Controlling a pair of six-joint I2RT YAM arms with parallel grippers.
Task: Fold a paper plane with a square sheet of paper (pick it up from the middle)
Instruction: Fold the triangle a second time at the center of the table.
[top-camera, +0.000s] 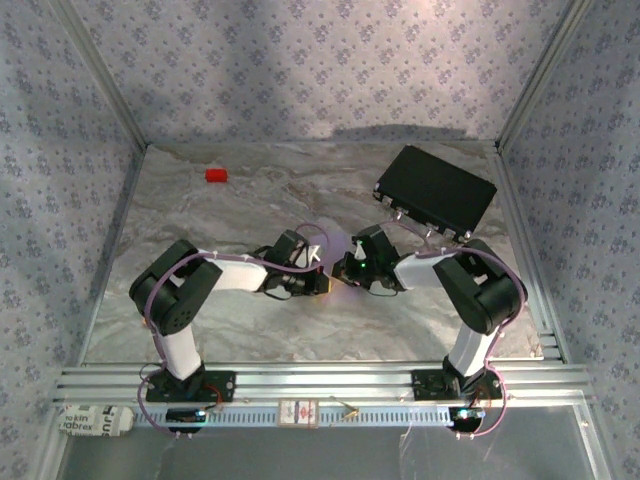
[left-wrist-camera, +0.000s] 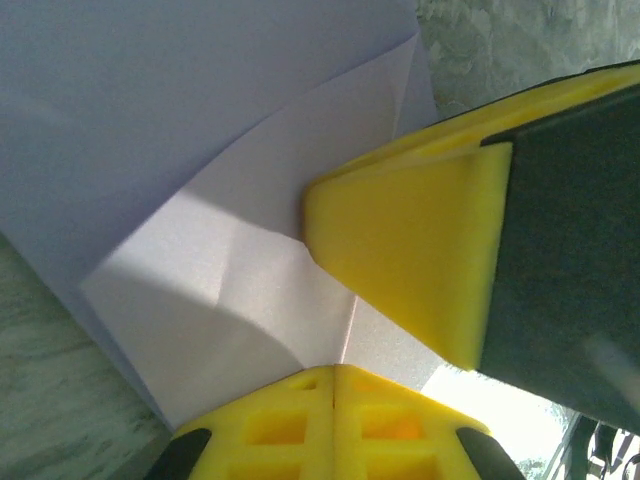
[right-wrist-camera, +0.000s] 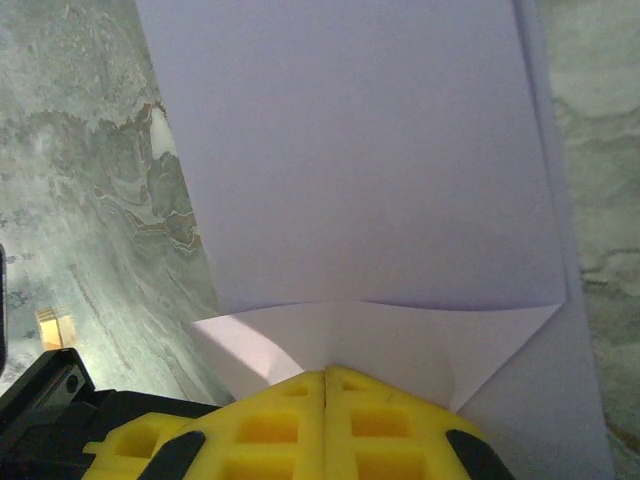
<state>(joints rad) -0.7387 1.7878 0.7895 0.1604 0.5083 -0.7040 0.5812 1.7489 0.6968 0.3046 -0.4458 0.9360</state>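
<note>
The thin pale lilac sheet of paper (right-wrist-camera: 360, 150) lies partly folded on the grey marbled table (top-camera: 250, 200), at the centre of the overhead view where the two arms meet. In the right wrist view it fills the upper and middle frame as a smooth flat panel, and along its lower edge one brighter folded-over flap spans the width just above the right claw (right-wrist-camera: 325, 372). That claw's yellow fingers (right-wrist-camera: 270, 420) are pressed together with only a thin seam between them, their tips against the flap at the bottom centre of the frame; whether any paper is pinched between them cannot be told. In the left wrist view the sheet (left-wrist-camera: 200, 120) runs from the upper left down to the bottom centre, crossed by slanted creases, and the left claw (left-wrist-camera: 335, 372) there is likewise closed, finger against finger, at the paper's near edge. A yellow finger (left-wrist-camera: 420, 250) of the right claw comes in from the right of that frame and rests on the paper. From above, the left claw (top-camera: 322, 272) and right claw (top-camera: 352, 270) sit nearly touching. A small red block (top-camera: 216, 175) lies at the upper left of the table, and a black rectangular case (top-camera: 435, 190) at the upper right
</note>
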